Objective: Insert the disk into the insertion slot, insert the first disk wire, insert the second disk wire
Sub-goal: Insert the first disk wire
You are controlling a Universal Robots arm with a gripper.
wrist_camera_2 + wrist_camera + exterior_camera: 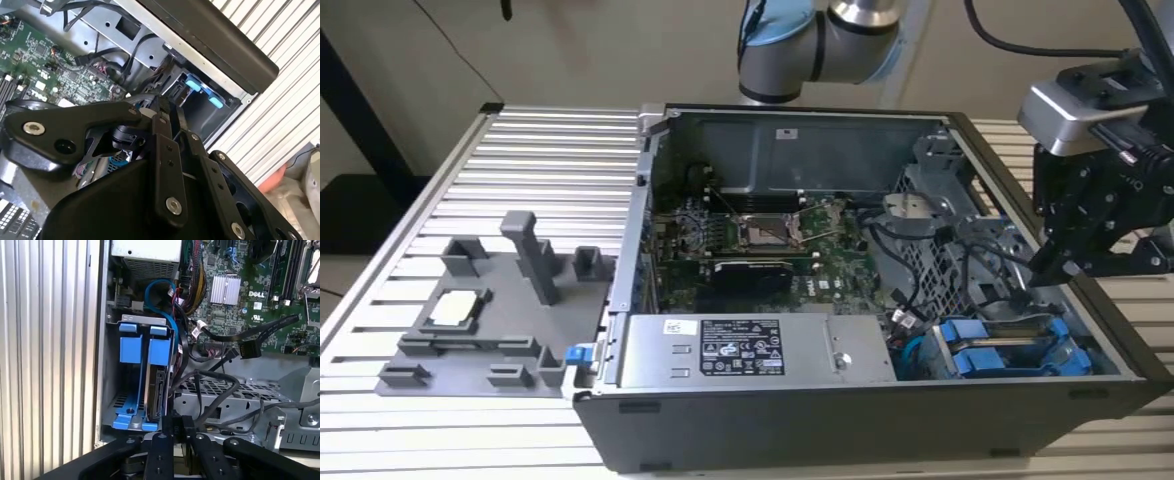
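Two blue carriers sit side by side at the case corner; the disk (160,352) is seated in the insertion slot (145,319), on the side nearer the motherboard (225,270). Gripper (177,422) hangs just off the disk's end, fingers nearly closed, most likely with something pinched. Black wire plug (249,349) lies loose nearby.

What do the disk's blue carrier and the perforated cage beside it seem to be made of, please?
The blue carrier: moulded plastic likely, uniform bright colour, soft sheen. The perforated cage: probably sheet metal, dull grey, with punched holes and folded edges.
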